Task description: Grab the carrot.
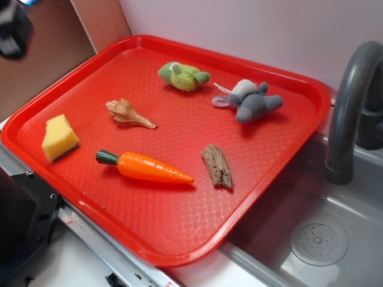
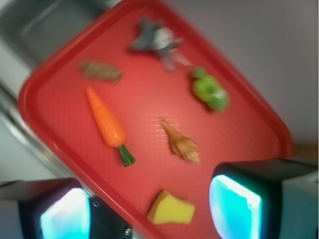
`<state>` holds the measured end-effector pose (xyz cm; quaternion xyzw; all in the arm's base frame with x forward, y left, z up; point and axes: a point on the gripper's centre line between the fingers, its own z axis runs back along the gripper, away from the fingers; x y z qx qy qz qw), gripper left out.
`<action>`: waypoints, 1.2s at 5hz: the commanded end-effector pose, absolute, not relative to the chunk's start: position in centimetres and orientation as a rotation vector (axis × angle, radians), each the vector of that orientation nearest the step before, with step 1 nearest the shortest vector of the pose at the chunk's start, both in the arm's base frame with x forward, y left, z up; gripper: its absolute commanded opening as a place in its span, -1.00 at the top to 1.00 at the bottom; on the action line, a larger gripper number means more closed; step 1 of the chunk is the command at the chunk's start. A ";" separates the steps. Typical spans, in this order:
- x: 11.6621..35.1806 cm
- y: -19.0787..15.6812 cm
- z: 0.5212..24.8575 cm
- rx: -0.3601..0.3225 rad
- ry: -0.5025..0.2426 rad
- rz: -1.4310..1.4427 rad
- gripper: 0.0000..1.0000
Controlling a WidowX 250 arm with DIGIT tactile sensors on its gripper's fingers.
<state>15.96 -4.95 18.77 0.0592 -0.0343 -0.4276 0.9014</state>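
Observation:
The orange carrot (image 1: 146, 167) with a dark green stem cap lies flat on the red tray (image 1: 179, 227), stem to the left, tip to the right. In the wrist view the carrot (image 2: 104, 121) lies well ahead of the fingers, stem end nearest. My gripper (image 2: 149, 211) is open and empty, high above the tray's left end, with the yellow sponge below between its two fingers (image 2: 234, 204). In the exterior view only a dark blurred part of the arm (image 1: 13, 28) shows at the top left corner.
On the tray also lie a yellow sponge wedge (image 1: 59, 138), a brown ridged seashell (image 1: 128, 113), a brown wood-like chunk (image 1: 217, 165), a green plush toy (image 1: 183, 76) and a grey plush mouse (image 1: 250, 100). A grey sink (image 1: 323, 239) with a dark faucet (image 1: 350, 107) is at the right.

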 end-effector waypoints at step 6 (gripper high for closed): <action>16.5 -9.6 3.7 0.232 0.271 -1.303 -1.00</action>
